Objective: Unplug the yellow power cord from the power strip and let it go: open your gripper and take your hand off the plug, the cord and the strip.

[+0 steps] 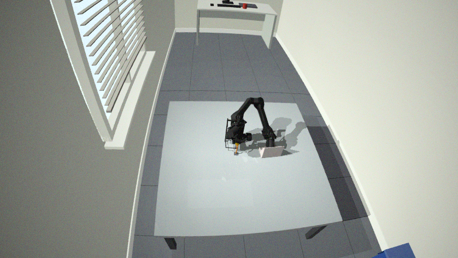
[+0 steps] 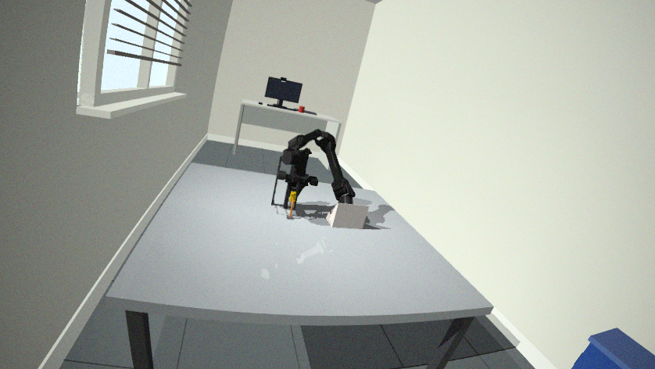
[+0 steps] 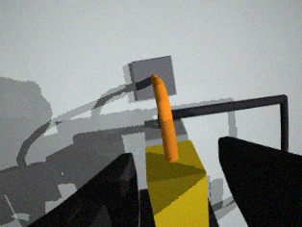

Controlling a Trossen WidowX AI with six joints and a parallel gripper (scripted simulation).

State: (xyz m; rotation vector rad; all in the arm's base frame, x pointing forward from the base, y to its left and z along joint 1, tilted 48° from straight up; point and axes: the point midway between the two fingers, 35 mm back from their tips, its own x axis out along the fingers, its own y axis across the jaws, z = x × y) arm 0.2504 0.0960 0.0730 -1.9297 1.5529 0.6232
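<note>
The yellow plug (image 1: 236, 144) (image 2: 292, 195) (image 3: 183, 207) sits at the near end of the black power strip (image 2: 287, 198), most of which my arm hides. Its connection with the socket is hidden. The orange cord (image 1: 236, 149) (image 2: 291, 210) (image 3: 165, 115) runs from the plug to a small grey block (image 1: 235, 153) (image 3: 163, 67) on the table. My gripper (image 3: 177, 157) is partly open, fingers apart with a gap on each side of the plug in the wrist view. It holds nothing. Whether a finger touches the strip is hidden.
A thin black frame (image 1: 226, 128) (image 2: 276, 183) (image 3: 231, 104) stands beside the strip, on its left in the top and exterior views. A pale block (image 1: 272, 152) (image 2: 350, 216) stands at my arm's base on the white table (image 1: 205, 198) (image 2: 220, 256).
</note>
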